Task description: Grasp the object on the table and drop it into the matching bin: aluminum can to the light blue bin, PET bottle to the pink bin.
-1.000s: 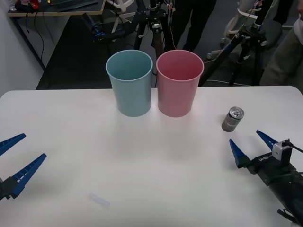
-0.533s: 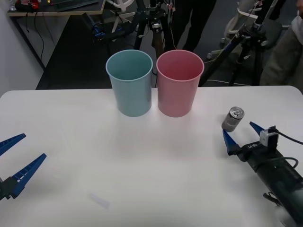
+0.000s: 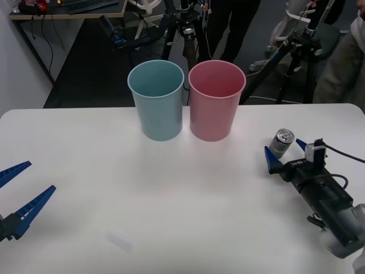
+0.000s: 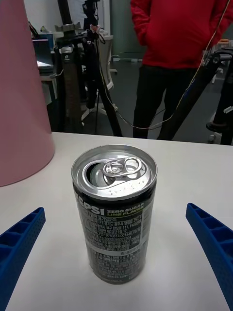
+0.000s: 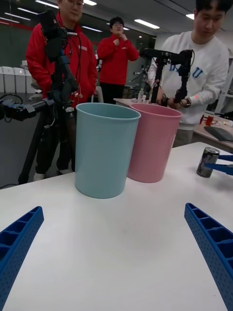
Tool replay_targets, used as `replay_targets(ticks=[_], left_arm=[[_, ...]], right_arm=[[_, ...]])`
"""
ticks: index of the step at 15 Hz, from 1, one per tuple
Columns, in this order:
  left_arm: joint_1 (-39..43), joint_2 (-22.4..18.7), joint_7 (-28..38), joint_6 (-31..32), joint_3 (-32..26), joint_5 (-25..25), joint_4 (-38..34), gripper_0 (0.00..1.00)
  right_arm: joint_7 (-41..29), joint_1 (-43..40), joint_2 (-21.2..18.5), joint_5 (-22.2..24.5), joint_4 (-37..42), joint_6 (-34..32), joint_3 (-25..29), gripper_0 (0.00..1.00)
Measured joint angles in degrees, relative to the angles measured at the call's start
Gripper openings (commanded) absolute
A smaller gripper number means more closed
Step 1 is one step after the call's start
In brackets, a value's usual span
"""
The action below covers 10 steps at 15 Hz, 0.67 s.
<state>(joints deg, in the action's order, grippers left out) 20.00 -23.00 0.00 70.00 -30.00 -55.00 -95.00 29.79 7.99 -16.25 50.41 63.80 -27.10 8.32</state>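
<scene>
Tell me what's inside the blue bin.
Nothing can be seen inside the blue bin: the front view looks down onto bare inner wall. Its bottom is hidden by the near wall, so a small item lying there can't be ruled out. The can stands on the table.

Black right arm [image 3: 322, 191], blue ribbed claw [image 3: 283, 153] fingers, thin cable

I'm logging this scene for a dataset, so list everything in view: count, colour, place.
table: one, white, in front of the robot
light blue bin: one, pale teal-blue, far middle of the table, touching or nearly touching the pink bin
pink bin: one, pink, right of the blue bin
aluminum can: one, dark with silver top, upright, right side of the table
right gripper: blue fingers, open, straddling the can
left gripper: blue fingers, open, near left edge
</scene>
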Motion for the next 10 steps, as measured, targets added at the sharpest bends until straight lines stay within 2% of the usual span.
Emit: replay_targets(ticks=[6, 10], left_arm=[[0.0, 0.0, 0.0, 0.0, 0.0, 0.0, 0.0, 1.0], [0.0, 0.0, 0.0, 0.0, 0.0, 0.0, 0.0, 1.0]], right_arm=[[0.8, 4.9, 0.1, -1.2, -5.5, 1.6, -0.7, 1.0], [0.9, 5.7, 0.0, -1.4, -6.0, 2.3, -1.1, 1.0]])
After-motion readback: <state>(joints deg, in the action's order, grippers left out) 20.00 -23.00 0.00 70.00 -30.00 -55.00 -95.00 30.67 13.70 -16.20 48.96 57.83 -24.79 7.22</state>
